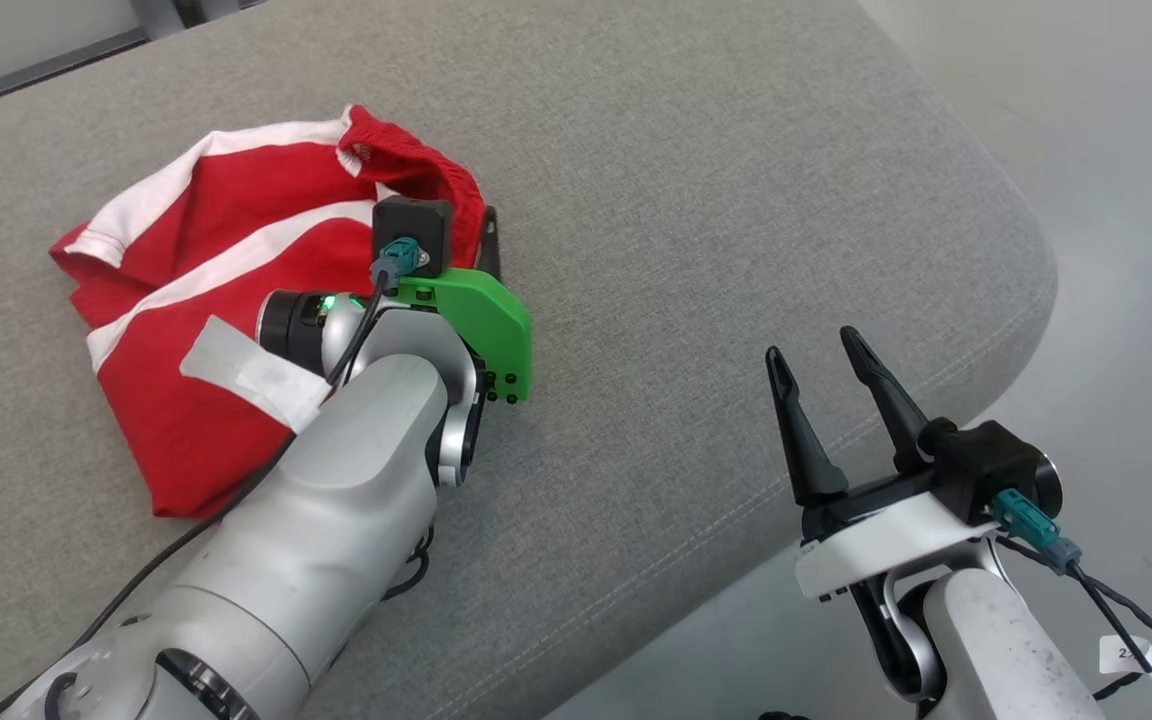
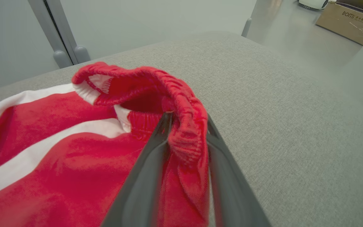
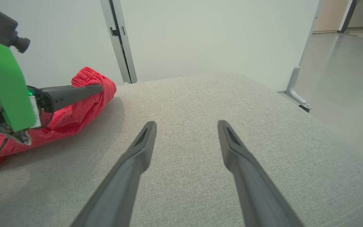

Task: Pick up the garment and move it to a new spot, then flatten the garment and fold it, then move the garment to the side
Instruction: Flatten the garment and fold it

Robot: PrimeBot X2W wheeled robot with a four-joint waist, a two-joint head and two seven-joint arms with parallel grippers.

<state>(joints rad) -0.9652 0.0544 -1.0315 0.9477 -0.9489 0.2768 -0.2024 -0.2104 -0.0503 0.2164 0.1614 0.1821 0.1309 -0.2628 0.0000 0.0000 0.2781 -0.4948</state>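
Left jaws clamped on red garment (image 1: 256, 190) waistband, fabric bunched between them; right jaws spread, empty, well apart.

Garment (image 1: 176, 440) partly hidden under L arm (image 1: 356, 500); box (image 2: 348, 19) cut off by edge.

Before me spreads a grey fabric cushion (image 1: 696, 180) with a rounded corner and a stitched seam along its near edge. Past that edge, on my right, lies a pale glossy floor (image 1: 1136, 200). Behind the cushion stands a plain pale wall (image 3: 219, 31) split by an upright grey metal frame (image 3: 118, 41), with a small metal bracket (image 3: 295, 91) at the floor where the wall ends, and far off on the floor sits a brown cardboard box (image 2: 348, 19) with dark lettering.
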